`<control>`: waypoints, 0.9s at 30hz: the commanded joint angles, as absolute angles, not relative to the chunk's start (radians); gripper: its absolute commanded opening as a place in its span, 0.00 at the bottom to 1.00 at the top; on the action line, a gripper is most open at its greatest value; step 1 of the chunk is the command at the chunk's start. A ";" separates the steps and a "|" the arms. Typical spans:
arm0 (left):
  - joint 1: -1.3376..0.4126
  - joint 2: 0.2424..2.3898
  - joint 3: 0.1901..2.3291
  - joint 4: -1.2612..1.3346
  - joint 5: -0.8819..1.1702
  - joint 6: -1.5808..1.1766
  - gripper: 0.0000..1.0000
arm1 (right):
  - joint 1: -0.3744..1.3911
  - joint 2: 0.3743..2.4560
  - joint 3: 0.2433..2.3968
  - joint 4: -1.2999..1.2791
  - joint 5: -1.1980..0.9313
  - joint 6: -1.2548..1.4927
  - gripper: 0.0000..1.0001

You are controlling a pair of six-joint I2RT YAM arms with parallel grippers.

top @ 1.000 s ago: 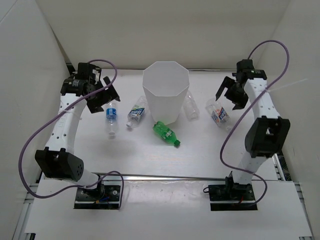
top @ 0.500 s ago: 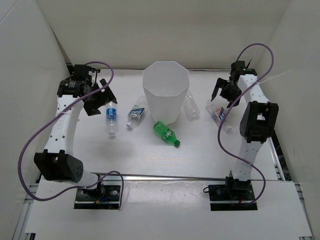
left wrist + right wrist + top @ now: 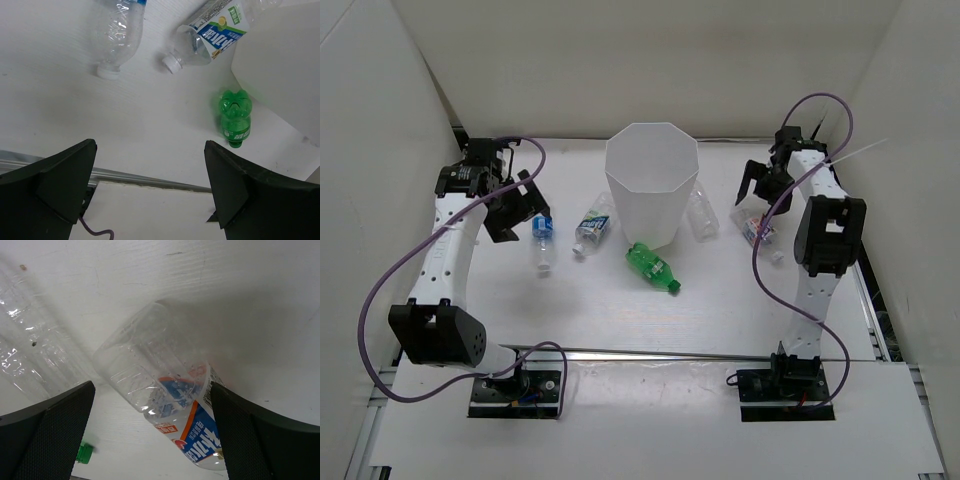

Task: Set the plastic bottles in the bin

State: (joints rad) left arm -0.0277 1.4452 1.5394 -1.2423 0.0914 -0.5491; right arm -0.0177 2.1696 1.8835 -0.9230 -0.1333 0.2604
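Right claw (image 3: 151,386) spread wide, released, directly above a clear blue-labelled bottle (image 3: 155,380) lying on the tabletop (image 3: 240,285). Left claw (image 3: 147,150) also released; a clear bottle (image 3: 117,35) lies ahead of it.

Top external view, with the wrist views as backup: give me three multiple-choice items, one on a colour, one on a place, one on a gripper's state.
1. The bin is:
A. blue
B. white
C. green

2. The green bottle is:
A. inside the bin
B. standing upright at the far wall
C. lying on the table, on the near side of the bin

3. The right gripper is:
A. open over a blue-labelled clear bottle
B. shut on the green bottle
C. shut on the bin's rim

Answers:
1 B, its walls and rim show plain white from above.
2 C, it lies on its side just in front of the bin's base.
3 A, the right wrist view shows both fingers spread wide with the labelled bottle between and below them.
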 commanded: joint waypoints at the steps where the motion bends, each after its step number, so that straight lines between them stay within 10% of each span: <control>1: -0.020 1.405 1.548 -1.243 0.103 -0.538 1.00 | 0.006 2.192 1.875 -0.908 -0.124 0.248 1.00; 10: -0.020 1.440 1.578 -1.267 0.112 -0.528 1.00 | 0.015 2.237 1.862 -0.919 -0.106 0.258 0.98; 27: -0.020 1.422 1.549 -1.267 0.121 -0.528 1.00 | 0.003 2.232 1.914 -0.999 0.092 0.334 0.56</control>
State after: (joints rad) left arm -0.0250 1.4502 1.5448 -1.2648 0.1059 -0.5385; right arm 0.0177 2.2536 1.8591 -0.9581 0.0113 0.3073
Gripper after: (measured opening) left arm 1.000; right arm 0.679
